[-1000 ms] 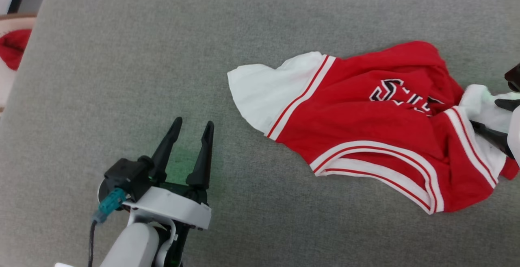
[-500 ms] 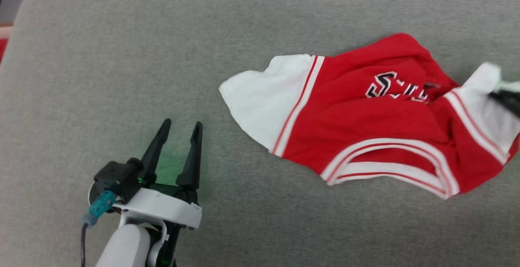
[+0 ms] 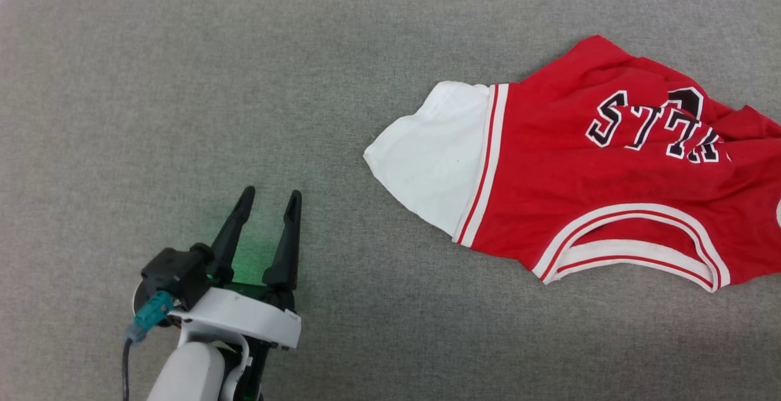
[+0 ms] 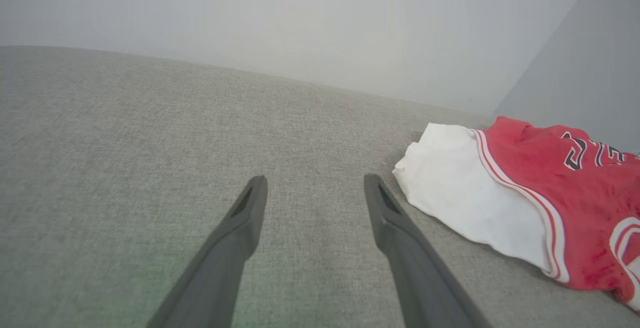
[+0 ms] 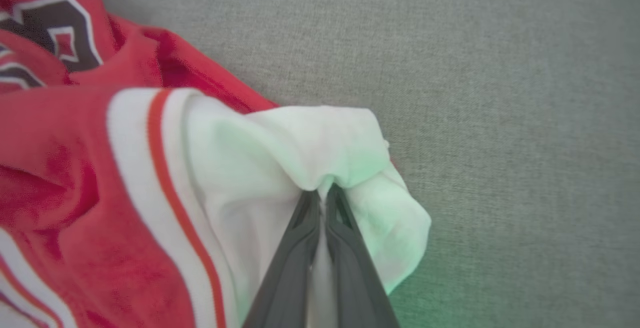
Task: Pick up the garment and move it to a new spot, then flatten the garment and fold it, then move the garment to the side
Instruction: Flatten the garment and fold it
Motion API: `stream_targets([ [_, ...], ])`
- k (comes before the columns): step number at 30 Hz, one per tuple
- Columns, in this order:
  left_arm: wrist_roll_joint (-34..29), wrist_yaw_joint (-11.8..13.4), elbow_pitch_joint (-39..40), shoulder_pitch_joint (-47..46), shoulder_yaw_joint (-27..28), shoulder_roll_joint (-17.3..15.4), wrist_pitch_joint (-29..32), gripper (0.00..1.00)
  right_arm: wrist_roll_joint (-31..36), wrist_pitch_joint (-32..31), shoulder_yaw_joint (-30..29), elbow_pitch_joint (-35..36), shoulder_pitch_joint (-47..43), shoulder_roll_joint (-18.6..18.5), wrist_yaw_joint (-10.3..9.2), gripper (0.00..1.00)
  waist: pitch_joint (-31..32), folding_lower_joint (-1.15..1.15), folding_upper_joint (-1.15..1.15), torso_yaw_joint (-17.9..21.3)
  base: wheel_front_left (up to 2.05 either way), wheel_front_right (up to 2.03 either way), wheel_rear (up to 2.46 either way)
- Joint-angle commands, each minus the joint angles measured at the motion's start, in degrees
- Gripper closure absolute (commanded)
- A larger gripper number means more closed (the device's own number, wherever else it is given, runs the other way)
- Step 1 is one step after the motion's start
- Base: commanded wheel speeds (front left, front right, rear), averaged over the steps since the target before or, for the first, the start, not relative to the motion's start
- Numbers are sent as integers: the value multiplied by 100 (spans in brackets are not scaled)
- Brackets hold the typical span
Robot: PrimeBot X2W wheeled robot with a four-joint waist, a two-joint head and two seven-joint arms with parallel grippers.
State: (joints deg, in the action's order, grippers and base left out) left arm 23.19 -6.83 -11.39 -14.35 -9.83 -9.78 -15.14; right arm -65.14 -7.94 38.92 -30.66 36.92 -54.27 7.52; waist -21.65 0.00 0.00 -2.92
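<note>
1. Under me lies a table top (image 3: 183,83) covered in grey woven cloth. It is flat and matte, with a fine grain and a rounded far-left corner in the head view.
2. Past its far edge, my left wrist view shows a plain pale wall (image 4: 300,18) that meets a greyer wall (image 4: 590,68) in a corner at the right.
3. The shirt (image 3: 549,193) rests on the cloth on my right side and runs off the right edge of the head view. It is soft, rumpled red fabric with a white sleeve (image 3: 433,151) pointing toward my left, red-and-white striped trim, and black letters (image 3: 653,126) outlined in white.
4. My left gripper (image 3: 271,193) has two long, dark, tapered fingers spread apart with nothing between them. It is over bare cloth, apart from the near sleeve, and a faint green glow falls on the weave there.
5. My right gripper (image 5: 321,193) has its fingers pressed together, pinching a fold of the other white sleeve (image 5: 300,138), which bunches around the tips.
</note>
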Motion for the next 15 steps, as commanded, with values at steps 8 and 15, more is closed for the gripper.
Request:
stream_targets([
  [8,-83,-45,-92,-80,46,-118,1,0,715,246,-453,-668,-156,602,-7,0,145,0,0,76,0,0,0],
  [15,-20,-50,-95,16,130,-320,17,0,1121,771,-956,-492,-470,860,-7,0,416,0,0,249,0,0,0],
])
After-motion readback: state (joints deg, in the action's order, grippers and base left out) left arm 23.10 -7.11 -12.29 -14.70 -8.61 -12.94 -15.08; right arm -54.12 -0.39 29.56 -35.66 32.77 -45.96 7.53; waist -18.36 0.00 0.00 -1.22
